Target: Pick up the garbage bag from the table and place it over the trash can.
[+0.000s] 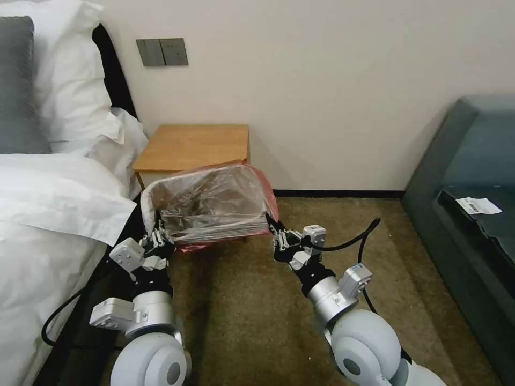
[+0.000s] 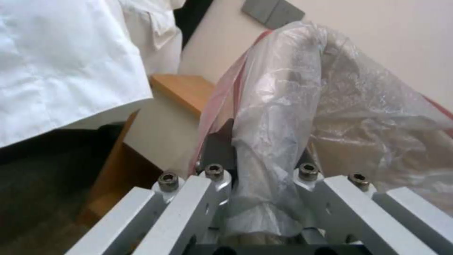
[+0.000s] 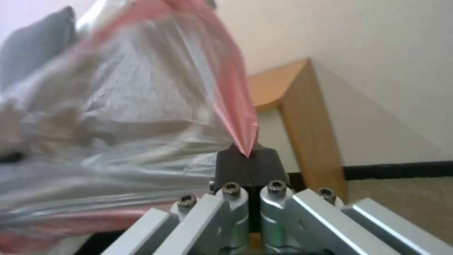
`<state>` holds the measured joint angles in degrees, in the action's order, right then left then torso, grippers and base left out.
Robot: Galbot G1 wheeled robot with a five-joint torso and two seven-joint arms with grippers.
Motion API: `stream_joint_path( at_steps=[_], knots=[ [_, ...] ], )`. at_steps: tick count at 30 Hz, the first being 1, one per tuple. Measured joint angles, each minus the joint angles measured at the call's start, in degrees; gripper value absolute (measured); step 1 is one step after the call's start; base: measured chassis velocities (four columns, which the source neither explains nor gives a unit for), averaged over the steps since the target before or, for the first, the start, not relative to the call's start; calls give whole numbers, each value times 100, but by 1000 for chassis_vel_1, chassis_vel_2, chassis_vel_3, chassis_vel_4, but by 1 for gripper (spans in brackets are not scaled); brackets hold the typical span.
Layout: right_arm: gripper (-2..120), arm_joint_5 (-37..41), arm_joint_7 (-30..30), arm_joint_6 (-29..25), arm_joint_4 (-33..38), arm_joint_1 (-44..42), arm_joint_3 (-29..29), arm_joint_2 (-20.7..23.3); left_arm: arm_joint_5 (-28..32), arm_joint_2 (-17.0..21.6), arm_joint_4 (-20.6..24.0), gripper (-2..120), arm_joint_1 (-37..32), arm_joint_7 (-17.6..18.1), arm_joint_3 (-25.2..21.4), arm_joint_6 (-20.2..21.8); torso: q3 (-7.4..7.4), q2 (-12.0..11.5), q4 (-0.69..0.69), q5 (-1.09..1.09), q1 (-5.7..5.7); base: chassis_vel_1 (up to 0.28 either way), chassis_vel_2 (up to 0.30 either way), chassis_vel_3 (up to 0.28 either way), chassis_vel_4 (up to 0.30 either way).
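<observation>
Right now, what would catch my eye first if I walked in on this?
Probably the garbage bag, stretched wide between the left gripper and right gripper, each shut on one end. It hangs in front of the table, with a white bed on the robot's left.

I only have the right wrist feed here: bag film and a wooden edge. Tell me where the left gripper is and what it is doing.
Observer: The left gripper is at the bag's corner nearest the bed, shut on the garbage bag.
Operator: Confirm the bag is spread, not bunched.
Observer: From the head view it is stretched wide between the left gripper and the right gripper, mouth open, in front of the table.
Operator: Report how the left side grips it.
Observer: The left wrist view shows the trash can's rim, with clear film over it, between its fingers.
</observation>
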<state>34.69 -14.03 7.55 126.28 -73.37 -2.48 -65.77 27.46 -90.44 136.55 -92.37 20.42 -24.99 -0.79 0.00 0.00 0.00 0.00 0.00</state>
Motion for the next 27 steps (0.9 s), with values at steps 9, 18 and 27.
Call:
stream_joint_path(
  at_steps=[9,18,27],
  knots=[
    [0,-91,182,-231,-423,193,-82,-47,595,88,384,11,-209,36,95,330,0,0,0,0,0,0,0,0,0],
    [0,-225,355,-405,-785,452,-151,-104,1495,265,684,11,-470,122,160,923,0,0,0,-1,0,0,0,0,0],
    [0,-451,389,-486,-1164,656,-219,-129,1889,356,684,11,-650,176,288,1118,0,0,0,0,0,0,0,0,0]
  ],
)
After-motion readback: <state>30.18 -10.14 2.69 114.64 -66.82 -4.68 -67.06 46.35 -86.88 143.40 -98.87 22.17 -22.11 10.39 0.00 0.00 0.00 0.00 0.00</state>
